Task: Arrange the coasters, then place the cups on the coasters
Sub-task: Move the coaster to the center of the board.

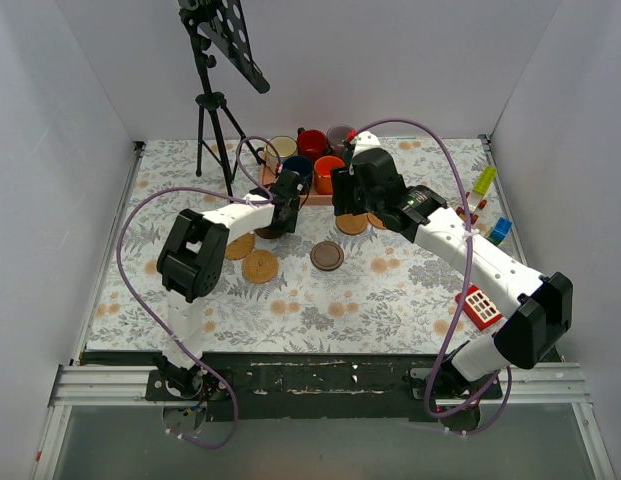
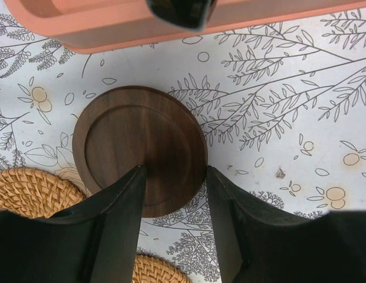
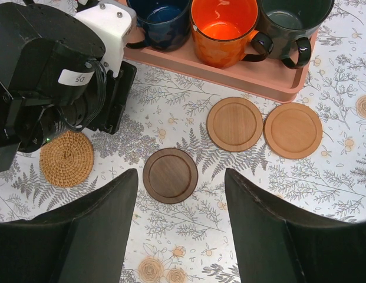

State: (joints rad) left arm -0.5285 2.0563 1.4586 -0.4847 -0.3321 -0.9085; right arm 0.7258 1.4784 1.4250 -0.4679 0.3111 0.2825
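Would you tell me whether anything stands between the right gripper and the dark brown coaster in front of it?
Nothing visible does: only bare tablecloth lies between the open right gripper and the dark brown coaster.

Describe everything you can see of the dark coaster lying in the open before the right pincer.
The dark coaster is a thin round disc, dark brown, wood by its look, with a raised rim around a flat well. It lies flat on the flowered tablecloth, apart from the woven coaster on one side and the nearest tan coaster on the other. Nothing touches it or rests on it.
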